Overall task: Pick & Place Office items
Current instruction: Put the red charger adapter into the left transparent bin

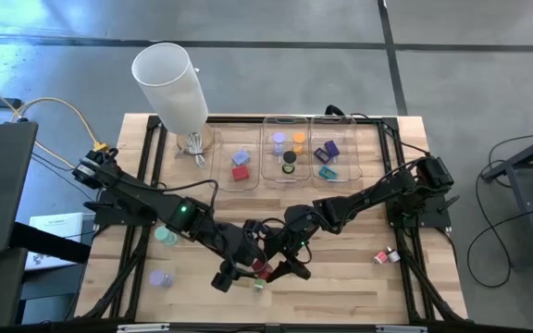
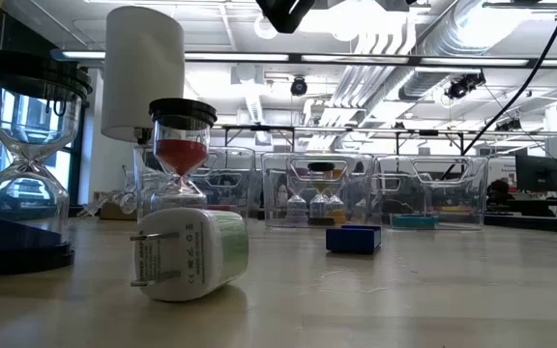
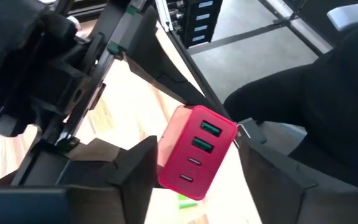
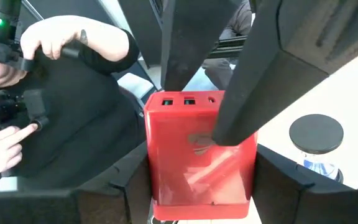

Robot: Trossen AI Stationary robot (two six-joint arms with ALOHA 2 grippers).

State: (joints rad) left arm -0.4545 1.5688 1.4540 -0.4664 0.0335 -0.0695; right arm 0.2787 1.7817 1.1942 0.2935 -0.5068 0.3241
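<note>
A red charger (image 4: 201,158) is gripped by the right gripper, with the left (image 1: 248,270) gripper's open fingers around it, near the table's (image 1: 359,277) front edge, centre. Three clear trays sit along the back edge: left tray (image 1: 241,165) w/ purple and red pieces; middle tray (image 1: 289,153) w/ small hourglasses; right tray (image 1: 331,155) w/ purple, teal items.

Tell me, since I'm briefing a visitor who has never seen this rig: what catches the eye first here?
Both grippers meet at the table's front centre around one red charger block: the right gripper grips it, and the left gripper brackets it too. A tall white cylinder towers at the back left, beside three clear trays holding small coloured pieces.
</note>
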